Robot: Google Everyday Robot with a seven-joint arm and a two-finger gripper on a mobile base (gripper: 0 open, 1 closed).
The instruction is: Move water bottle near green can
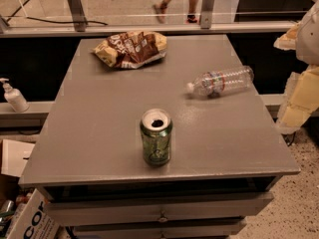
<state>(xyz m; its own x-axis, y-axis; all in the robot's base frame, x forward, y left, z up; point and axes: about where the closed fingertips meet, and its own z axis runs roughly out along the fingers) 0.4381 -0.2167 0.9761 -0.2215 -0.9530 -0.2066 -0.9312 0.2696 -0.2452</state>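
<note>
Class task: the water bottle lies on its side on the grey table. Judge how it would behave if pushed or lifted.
Round and lying on its side, the water bottle will probably roll if nudged across its length. Its clear ribbed plastic likely flexes under a squeeze. The pincer is at the right edge, apart from it.

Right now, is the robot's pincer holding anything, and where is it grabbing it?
Nothing is held. The pincer hangs to the right of the table, touching nothing; the water bottle lies loose on it.

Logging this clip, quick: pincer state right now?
Pincer: at the right edge beside the table, open; bottle lies on the table, not held.
</note>
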